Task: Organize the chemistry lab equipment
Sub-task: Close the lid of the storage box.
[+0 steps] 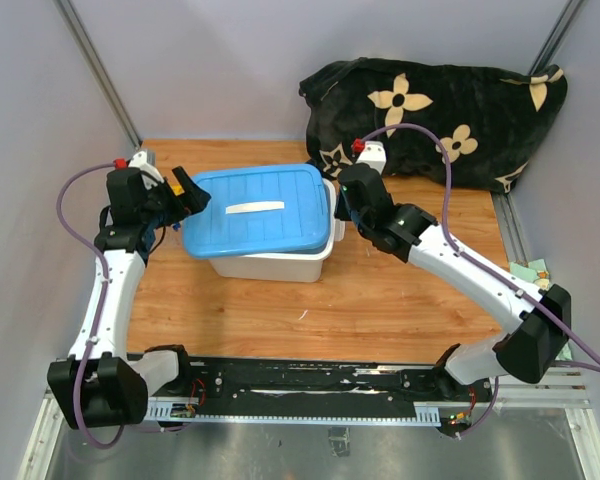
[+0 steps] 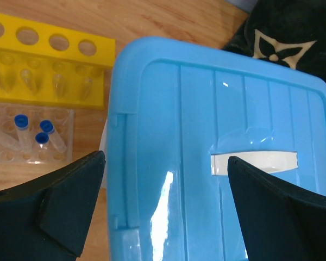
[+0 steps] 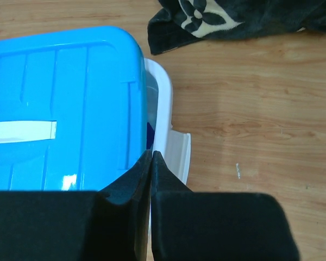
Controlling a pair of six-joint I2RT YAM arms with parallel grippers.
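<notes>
left gripper (image 2: 165, 160) jaws spread wide, empty, over lid (image 2: 206, 109) left end | right gripper (image 3: 152, 157) pinched closed, nothing seen held, at lid's right edge | rack (image 2: 49, 65), tubes (image 2: 22, 122) left of lid, rack's long axis pointing at lid | left arm nearer

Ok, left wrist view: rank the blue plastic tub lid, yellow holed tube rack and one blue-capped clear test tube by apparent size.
Blue plastic tub lid: largest, though nearest the camera.
Yellow holed tube rack: partly cropped.
Blue-capped clear test tube: smallest.
</notes>
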